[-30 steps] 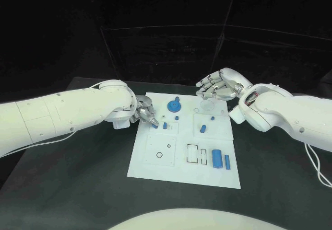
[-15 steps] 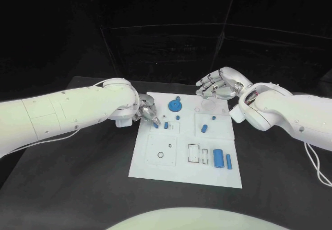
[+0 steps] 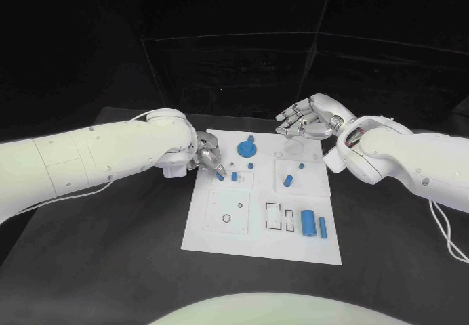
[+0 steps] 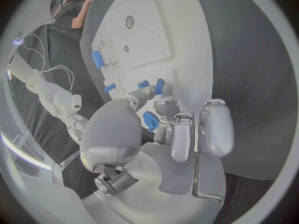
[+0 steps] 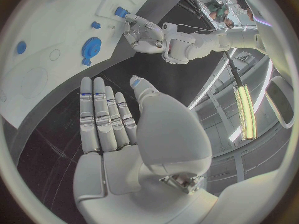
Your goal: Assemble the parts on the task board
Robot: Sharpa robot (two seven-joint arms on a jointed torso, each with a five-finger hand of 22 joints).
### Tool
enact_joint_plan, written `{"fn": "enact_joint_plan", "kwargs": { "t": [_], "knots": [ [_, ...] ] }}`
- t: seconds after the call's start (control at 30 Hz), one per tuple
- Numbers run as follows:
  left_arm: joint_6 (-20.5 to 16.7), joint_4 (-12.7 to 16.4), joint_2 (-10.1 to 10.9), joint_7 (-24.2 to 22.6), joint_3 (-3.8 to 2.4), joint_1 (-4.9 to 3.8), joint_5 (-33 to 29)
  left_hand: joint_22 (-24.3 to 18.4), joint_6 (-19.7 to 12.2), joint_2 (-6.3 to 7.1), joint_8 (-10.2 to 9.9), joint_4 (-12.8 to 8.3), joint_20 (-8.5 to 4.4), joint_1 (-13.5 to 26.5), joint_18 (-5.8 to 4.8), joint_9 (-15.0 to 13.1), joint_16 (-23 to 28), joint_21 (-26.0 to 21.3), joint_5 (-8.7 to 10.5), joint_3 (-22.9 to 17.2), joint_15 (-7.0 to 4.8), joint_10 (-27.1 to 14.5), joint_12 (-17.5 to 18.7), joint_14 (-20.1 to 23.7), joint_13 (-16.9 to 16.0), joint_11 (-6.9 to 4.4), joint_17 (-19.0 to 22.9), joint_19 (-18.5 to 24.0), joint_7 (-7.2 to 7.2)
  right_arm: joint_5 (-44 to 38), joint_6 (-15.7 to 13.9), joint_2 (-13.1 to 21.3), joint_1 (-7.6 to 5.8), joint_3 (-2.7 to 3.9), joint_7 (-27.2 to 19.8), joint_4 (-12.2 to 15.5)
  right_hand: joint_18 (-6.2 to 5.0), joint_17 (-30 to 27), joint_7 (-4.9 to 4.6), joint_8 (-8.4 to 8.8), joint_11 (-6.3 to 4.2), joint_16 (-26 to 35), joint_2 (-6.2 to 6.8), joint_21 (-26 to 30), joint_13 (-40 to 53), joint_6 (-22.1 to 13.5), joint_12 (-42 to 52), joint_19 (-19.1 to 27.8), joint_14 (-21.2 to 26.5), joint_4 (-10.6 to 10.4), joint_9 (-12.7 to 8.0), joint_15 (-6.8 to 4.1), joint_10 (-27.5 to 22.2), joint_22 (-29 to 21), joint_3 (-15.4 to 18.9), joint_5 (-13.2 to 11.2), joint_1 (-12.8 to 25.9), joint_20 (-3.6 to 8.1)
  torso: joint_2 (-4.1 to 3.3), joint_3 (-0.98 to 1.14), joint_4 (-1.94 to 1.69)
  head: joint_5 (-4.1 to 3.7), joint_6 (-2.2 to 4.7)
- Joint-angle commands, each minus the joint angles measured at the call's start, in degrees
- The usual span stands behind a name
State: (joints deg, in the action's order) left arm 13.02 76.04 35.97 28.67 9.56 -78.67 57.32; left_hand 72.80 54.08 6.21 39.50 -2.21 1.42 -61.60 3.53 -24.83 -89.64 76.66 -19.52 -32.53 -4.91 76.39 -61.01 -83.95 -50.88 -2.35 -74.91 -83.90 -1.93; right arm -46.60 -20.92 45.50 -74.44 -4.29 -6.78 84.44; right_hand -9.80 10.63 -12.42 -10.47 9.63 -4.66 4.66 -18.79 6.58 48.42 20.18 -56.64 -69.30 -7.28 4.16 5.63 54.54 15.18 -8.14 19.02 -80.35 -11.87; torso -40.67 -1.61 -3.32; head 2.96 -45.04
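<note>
**A:** What are the two hands doing?

**B:** The left hand (image 3: 208, 160) sits at the upper left edge of the flat white rectangular task board (image 3: 256, 230), fingers drawn together over a small blue peg (image 3: 221, 176) there. Whether it truly pinches the peg, I cannot tell. The right hand (image 3: 309, 119) hovers above the board's far right corner, fingers apart and straight, holding nothing.

**A:** How many blue parts can you count?

**B:** Nine in the head view: a round blue gear-like disc (image 3: 247, 147) near the top, a small part just behind it, a small stud (image 3: 251, 164) below the disc, two short pegs by the left fingertips, a tiny one (image 3: 301, 165) and a short cylinder (image 3: 289, 180) on the right, then a long blue cylinder (image 3: 308, 221) with a thin blue bar (image 3: 322, 227) beside it lower down.

**A:** Anything different from a second ago?

**B:** The left arm has edged slightly farther in; the parts lie as before, and the right hand stays raised.
</note>
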Motion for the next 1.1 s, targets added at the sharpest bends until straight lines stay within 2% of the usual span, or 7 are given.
{"fn": "enact_joint_plan", "kwargs": {
  "t": [0.03, 0.33, 1.0, 1.1],
  "knots": [
    [1.22, 0.12, -0.04, 0.32, 0.17, 0.21, 1.45, 0.13, 0.35, -0.12, 0.23, 0.51, -0.45, 0.72, 0.42, -0.06, -0.36, 0.11, -0.01, 1.07, -0.54, 0.36, -0.34, -6.05, -0.14, -0.14, -15.09, -0.08, 0.49, 0.30, -0.39, -0.02, -0.13, 0.04, -0.62, 0.11, -0.53, -0.05, -1.03, -0.30, -0.15, 0.36, -0.20, 0.20, -0.05, -0.52, 0.25, -0.27, 0.04, 0.25, -0.04, 0.41, -0.36, -0.05, 0.01, 0.37, 0.28, 0.03, 0.01, -0.02, -0.08, -0.03, -0.08],
    [0.69, 0.63, 0.16, 0.26, 0.17, 0.22, 1.62, 0.64, 1.15, 0.98, 0.19, 2.84, -0.69, 2.97, 0.31, 0.37, -0.36, 0.38, 0.08, 4.98, -0.74, 0.53, -0.74, -6.05, -0.52, -0.34, -15.09, -0.27, 0.71, 0.53, -0.31, -0.07, -0.13, 0.04, -0.65, 0.00, -0.53, -0.05, -1.03, -0.30, -0.15, 0.36, -0.20, 0.20, -0.05, -0.52, 0.25, -0.27, 0.04, 0.25, -0.04, 0.41, -0.36, -0.05, 0.01, 0.37, 0.28, 0.03, 0.02, 0.00, -0.06, 0.00, -0.10],
    [-1.47, 0.61, 0.19, 0.37, 0.17, 0.22, 1.65, 1.46, 1.84, 0.50, 0.09, 5.60, -0.79, 4.68, 0.14, 0.87, -0.36, 0.91, 0.03, 8.15, -0.81, 0.85, -1.31, -6.05, -1.10, -0.41, -15.09, -0.57, 0.79, 0.60, -0.34, -0.12, -0.13, 0.04, -0.69, -0.12, -0.53, -0.15, -1.05, -0.39, -0.13, 0.49, -0.22, 0.41, -0.27, -0.61, 0.34, -0.36, 0.02, 0.28, -0.04, 0.43, -0.43, -0.21, 0.00, 0.63, 0.36, 0.01, 0.00, 0.01, -0.02, 0.00, -0.07],
    [-1.85, 0.35, 0.18, 0.40, 0.16, 0.22, 1.65, 1.53, 2.01, 0.67, 0.11, 6.54, -0.77, 5.39, 0.12, 0.99, -0.36, 0.91, 0.14, 9.73, -0.79, 0.88, -1.38, -6.05, -1.14, -0.38, -15.09, -0.58, 0.76, 0.69, -0.36, -0.13, -0.13, 0.04, -0.70, -0.13, -0.53, -0.19, -1.06, -0.42, -0.12, 0.53, -0.22, 0.49, -0.35, -0.64, 0.38, -0.40, 0.01, 0.29, -0.04, 0.45, -0.45, -0.27, 0.01, 0.73, 0.41, 0.00, 0.00, 0.00, -0.01, 0.00, -0.05]
  ]
}}
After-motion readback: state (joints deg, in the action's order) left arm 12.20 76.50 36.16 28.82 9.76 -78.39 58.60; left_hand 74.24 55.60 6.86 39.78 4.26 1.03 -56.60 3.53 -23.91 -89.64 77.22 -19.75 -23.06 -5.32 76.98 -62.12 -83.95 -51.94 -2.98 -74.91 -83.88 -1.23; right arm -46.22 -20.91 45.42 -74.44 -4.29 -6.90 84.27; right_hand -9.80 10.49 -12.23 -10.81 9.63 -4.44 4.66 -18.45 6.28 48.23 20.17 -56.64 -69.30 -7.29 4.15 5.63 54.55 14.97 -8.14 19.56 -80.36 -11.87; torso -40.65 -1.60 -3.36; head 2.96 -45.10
